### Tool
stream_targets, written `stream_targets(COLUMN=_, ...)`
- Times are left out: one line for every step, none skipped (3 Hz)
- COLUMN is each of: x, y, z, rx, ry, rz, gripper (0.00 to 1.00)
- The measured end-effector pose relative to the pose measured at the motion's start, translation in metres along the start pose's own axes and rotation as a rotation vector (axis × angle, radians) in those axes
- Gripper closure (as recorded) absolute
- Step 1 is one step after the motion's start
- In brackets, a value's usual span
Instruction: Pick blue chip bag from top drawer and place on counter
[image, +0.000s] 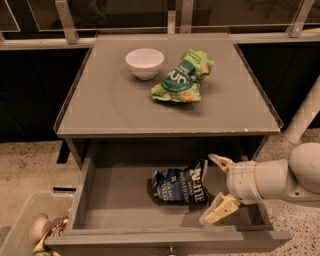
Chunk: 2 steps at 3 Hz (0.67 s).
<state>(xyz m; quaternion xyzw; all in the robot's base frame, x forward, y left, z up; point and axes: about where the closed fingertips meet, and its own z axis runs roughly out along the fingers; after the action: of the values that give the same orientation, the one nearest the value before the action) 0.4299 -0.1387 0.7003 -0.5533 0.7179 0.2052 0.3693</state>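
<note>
The blue chip bag (181, 184) lies crumpled on the floor of the open top drawer (110, 200), right of its middle, white lettering up. My gripper (218, 189) is inside the drawer just to the right of the bag, reaching in from the right. Its two pale fingers are spread apart, one at the bag's upper right corner (220, 162) and one lower near the drawer front (218, 210). It holds nothing. The counter (110, 105) above is the grey cabinet top.
On the counter stand a white bowl (144, 62) and a bright green snack bag (183, 77). A pale plastic bin (20, 225) with objects in it sits on the floor at the lower left. A white post (305, 117) stands to the right.
</note>
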Motion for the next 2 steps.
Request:
stream_targets(x=-0.002, y=-0.007, z=0.015, rx=-0.004, ry=0.000, rz=0.006, gripper=0.00)
stream_targets(x=-0.010, y=-0.019, z=0.068, rx=0.003, ry=-0.002, rz=0.034, gripper=0.00)
